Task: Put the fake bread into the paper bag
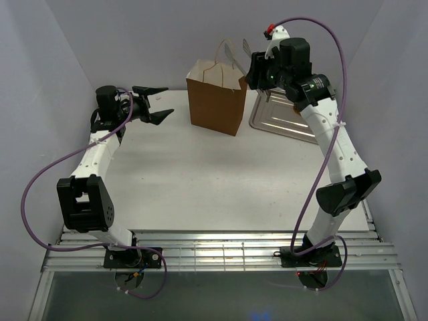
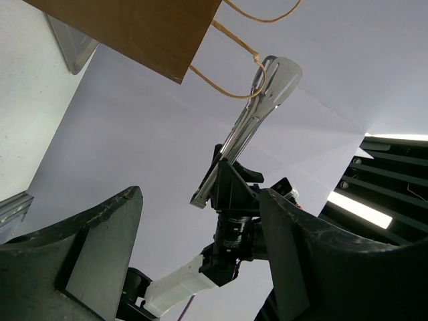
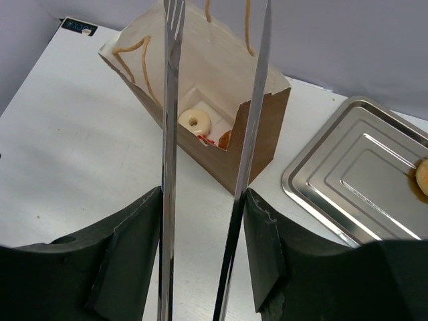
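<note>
Seen from above, at about 10 o'clock on the white table [image 1: 200, 180], the left gripper [image 1: 169, 101] hangs above the surface and points toward 3 o'clock. Its two black fingers are spread wide with nothing between them.

At 12 o'clock stands the upright brown kraft paper bag [image 1: 215, 103]. Its mouth is open and its thin twisted-paper loop handles stand up. The right wrist camera looks down into it. On the bag's floor lie a cream ring donut [image 3: 194, 120], a red-topped tart [image 3: 210, 140] just beside it at its 4 o'clock, and a golden-brown bun [image 3: 225, 139] partly hidden by the bag's near wall.

The right gripper [image 3: 202, 190] hovers over the bag's 2 o'clock edge. Its fingers are closed on the long silver metal tongs [image 3: 171, 100]. The two blades of the tongs stand apart, reach toward the bag's mouth and carry nothing.

At about 1 o'clock, just beside the bag, lies the flat silver metal tray [image 3: 348, 174]. A pale speckled round pastry [image 3: 422, 177] sits on it, cut off by the right wrist view's edge.
</note>
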Motion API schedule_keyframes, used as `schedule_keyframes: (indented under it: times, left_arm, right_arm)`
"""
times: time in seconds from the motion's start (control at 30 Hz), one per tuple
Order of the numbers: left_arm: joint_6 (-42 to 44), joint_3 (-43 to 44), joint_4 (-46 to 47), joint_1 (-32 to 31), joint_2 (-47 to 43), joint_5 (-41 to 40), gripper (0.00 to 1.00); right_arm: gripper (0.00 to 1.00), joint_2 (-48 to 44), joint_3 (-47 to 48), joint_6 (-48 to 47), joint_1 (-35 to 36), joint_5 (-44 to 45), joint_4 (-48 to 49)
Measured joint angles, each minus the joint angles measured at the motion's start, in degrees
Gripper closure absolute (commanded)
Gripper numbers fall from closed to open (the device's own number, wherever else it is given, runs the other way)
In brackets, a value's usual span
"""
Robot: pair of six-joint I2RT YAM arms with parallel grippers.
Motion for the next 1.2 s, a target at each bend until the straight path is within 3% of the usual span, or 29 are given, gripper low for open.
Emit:
schedule_keyframes:
  times: [0.23,0.47,0.83,1.2]
  left_arm:
    - [0.4,0.1,-0.5,0.0,0.0,0.0,0.18]
    - [0.7,0.1,-0.8,0.0,0.0,-0.1,0.18]
    - [0.6,0.1,-0.8,-0.1,0.0,-0.1,0.18]
    - [-0.1,-1.0,0.3,-0.1,-0.2,-0.1,0.18]
  right_arm:
    - [0.45,-1.8,-0.4,0.6,-2.6,5.2,-0.1]
    - [0.46,-6.7,-8.7,3.9,-9.0,8.6,-0.1]
    - [0.45,-8.9,-24.1,13.8,-19.8,7.1,-0.7]
    - [0.43,-4.5,-30.9,17.9,-23.1,3.3,-1.3]
